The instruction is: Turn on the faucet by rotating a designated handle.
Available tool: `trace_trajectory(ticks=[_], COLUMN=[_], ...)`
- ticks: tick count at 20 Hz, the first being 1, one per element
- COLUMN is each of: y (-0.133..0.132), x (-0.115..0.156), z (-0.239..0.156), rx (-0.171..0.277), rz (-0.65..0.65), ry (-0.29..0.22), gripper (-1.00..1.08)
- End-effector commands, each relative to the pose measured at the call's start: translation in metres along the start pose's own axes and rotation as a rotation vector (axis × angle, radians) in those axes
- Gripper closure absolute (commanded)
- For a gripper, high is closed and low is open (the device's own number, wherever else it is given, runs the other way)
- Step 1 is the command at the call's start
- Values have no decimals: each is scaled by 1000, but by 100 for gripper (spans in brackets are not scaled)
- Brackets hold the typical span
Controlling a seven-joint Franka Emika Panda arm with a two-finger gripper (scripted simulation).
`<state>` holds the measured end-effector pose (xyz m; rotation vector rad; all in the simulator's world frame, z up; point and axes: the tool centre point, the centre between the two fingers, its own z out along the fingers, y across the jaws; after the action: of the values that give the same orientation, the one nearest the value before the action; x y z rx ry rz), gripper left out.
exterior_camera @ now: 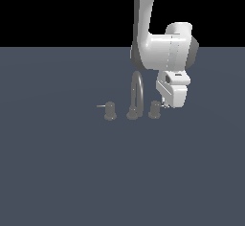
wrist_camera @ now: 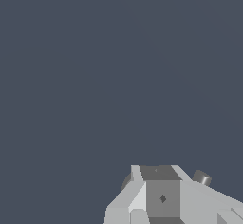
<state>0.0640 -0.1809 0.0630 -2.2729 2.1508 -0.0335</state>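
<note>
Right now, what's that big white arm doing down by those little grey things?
A white robot arm has its gripper lowered beside a small grey faucet on a flat surface. It is at the handle on the exterior view's right, the one it must turn to start the water. The twin knob on the other side is untouched. Whether the gripper is open or closed can't be seen.

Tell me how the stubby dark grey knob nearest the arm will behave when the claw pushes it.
The stubby dark grey knob looks rigid metal, so it probably won't flex. It stands squat on the grey-blue floor beside the arched dark grey spout, so it will likely turn rather than tip.
</note>
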Motion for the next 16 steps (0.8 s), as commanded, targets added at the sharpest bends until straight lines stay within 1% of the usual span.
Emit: trace_trajectory(ticks=[1,6,7,8,16], y=[15,31,31,23,42], x=[-3,-4,-4,2,-22], z=[0,-1,-1,0,-1], rx=[-20,-23,-23,-9,-18], rz=[3,5,5,9,7], ry=[-7,-7,-7,0,-4], gripper=[108,108,108,108,108])
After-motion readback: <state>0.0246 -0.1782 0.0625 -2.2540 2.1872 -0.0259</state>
